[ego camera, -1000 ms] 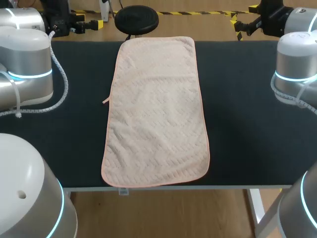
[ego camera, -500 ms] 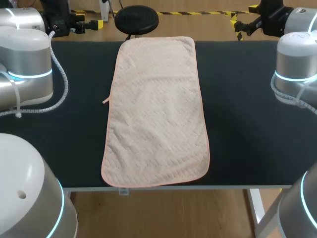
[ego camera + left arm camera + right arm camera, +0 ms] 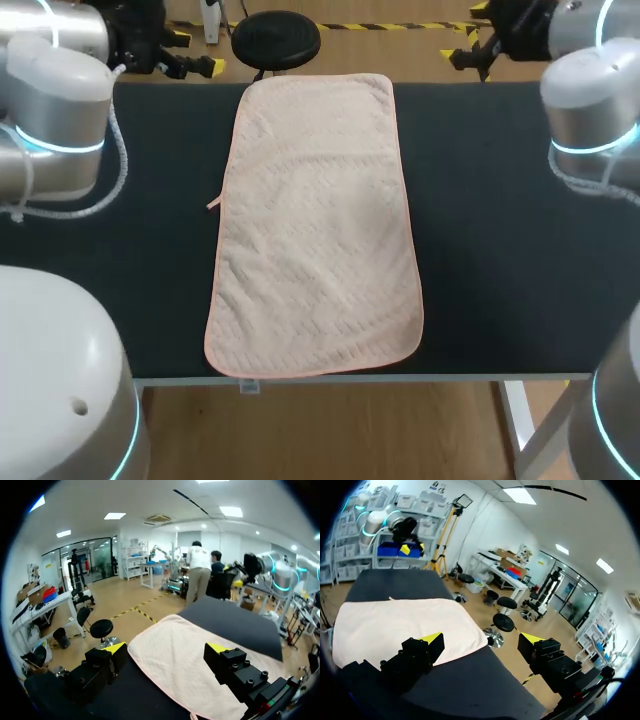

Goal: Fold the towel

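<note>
- The dark tabletop carries only the task's thing.
- The towel, pale pink and quilted, lies flat and opened out in the middle of the tabletop. Its long side runs from the near edge to the far edge, and no fold shows in it yet.
- My left arm and right arm are held high at the two far corners, well apart from the cloth.
- The left hand has its fingers spread wide with nothing in them; the towel's far end lies below and ahead of it.
- The right hand is likewise spread and holds nothing, with the towel's far right corner below and beside it.
- A small loop sticks out from the towel's left hem.
- Judged from this, the task is at its opening step, the approach. The next move likely calls for each hand to come down on a corner of one short end, pinch the hem cleanly, then carry both corners evenly to the opposite end.
</note>
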`<state>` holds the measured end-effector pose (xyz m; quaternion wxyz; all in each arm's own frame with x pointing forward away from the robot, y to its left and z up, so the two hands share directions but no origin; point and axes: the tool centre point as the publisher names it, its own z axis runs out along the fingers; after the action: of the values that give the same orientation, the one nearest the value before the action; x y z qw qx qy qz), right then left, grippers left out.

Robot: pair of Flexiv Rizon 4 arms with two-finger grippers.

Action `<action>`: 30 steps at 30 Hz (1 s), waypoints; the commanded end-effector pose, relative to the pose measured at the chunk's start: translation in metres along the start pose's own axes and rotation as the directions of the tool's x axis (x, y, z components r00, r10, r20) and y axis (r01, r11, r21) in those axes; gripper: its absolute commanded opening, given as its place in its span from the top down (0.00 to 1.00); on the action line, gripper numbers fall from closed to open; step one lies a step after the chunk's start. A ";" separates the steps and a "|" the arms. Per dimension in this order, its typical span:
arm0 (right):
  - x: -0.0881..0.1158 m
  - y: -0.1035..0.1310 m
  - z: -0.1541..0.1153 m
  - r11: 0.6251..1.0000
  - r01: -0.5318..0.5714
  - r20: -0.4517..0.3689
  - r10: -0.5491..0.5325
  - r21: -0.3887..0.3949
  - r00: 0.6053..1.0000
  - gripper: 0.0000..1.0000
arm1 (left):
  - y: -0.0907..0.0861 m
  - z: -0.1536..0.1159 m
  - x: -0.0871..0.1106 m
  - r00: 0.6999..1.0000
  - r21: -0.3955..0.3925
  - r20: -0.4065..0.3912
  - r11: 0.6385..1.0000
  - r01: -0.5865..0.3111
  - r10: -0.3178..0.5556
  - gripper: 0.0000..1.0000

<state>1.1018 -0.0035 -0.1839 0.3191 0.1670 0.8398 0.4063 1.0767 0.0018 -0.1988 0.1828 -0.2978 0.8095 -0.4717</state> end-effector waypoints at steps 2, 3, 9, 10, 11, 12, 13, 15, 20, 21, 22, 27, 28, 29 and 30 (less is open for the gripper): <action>0.007 0.011 0.008 0.796 0.388 -0.293 -0.275 0.464 0.916 0.00 | 0.001 0.009 0.003 0.955 -0.590 -0.195 0.751 -0.296 0.223 0.00; 0.011 0.012 0.010 0.778 0.409 -0.312 -0.285 0.477 0.906 0.00 | 0.003 0.010 0.005 0.946 -0.614 -0.219 0.719 -0.325 0.239 0.00; 0.034 0.011 0.024 0.718 0.459 -0.379 -0.287 0.523 0.880 0.00 | 0.020 0.015 0.011 0.903 -0.690 -0.333 0.582 -0.430 0.272 0.00; 0.038 0.009 0.026 0.700 0.470 -0.379 -0.297 0.538 0.877 0.00 | 0.023 0.015 0.011 0.895 -0.699 -0.350 0.559 -0.446 0.277 0.00; 0.042 0.008 0.029 0.693 0.471 -0.384 -0.292 0.546 0.876 0.00 | 0.026 0.015 0.011 0.886 -0.700 -0.365 0.543 -0.463 0.285 0.00; 0.046 0.006 0.032 0.684 0.467 -0.392 -0.278 0.560 0.877 0.00 | 0.029 0.015 0.011 0.882 -0.704 -0.382 0.531 -0.472 0.278 0.00; 0.049 0.004 0.035 0.668 0.468 -0.390 -0.278 0.578 0.878 0.00 | 0.032 0.015 0.011 0.876 -0.712 -0.392 0.509 -0.483 0.282 0.00; 0.059 0.002 0.040 0.660 0.466 -0.406 -0.257 0.589 0.877 0.00 | 0.041 0.016 0.011 0.857 -0.714 -0.422 0.473 -0.515 0.296 0.00; 0.082 -0.010 0.057 0.640 0.441 -0.430 -0.185 0.630 0.884 0.00 | 0.063 0.023 0.012 0.812 -0.713 -0.492 0.388 -0.583 0.315 0.00; 0.086 -0.014 0.060 0.641 0.428 -0.438 -0.156 0.637 0.885 0.00 | 0.067 0.025 0.013 0.803 -0.718 -0.501 0.363 -0.593 0.321 0.00; 0.090 -0.017 0.063 0.637 0.418 -0.443 -0.132 0.648 0.887 0.00 | 0.071 0.027 0.014 0.792 -0.719 -0.510 0.338 -0.607 0.336 0.00; 0.114 -0.032 0.074 0.598 0.456 -0.491 -0.118 0.659 0.863 0.00 | 0.091 0.036 0.019 0.746 -0.679 -0.576 0.314 -0.664 0.335 0.00; 0.117 -0.035 0.075 0.598 0.457 -0.500 -0.107 0.658 0.859 0.00 | 0.095 0.037 0.021 0.731 -0.666 -0.591 0.304 -0.681 0.340 0.00; 0.121 -0.039 0.077 0.584 0.475 -0.511 -0.116 0.659 0.852 0.00 | 0.098 0.039 0.023 0.716 -0.654 -0.608 0.295 -0.696 0.342 0.00; 0.124 -0.043 0.079 0.572 0.488 -0.517 -0.126 0.660 0.847 0.00 | 0.103 0.041 0.024 0.708 -0.647 -0.621 0.291 -0.705 0.337 0.00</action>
<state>1.0550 0.0769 -0.2961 0.1243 0.0257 0.9768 0.1724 1.0408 0.0037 -0.3022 0.0622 -0.0369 0.9875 -0.1398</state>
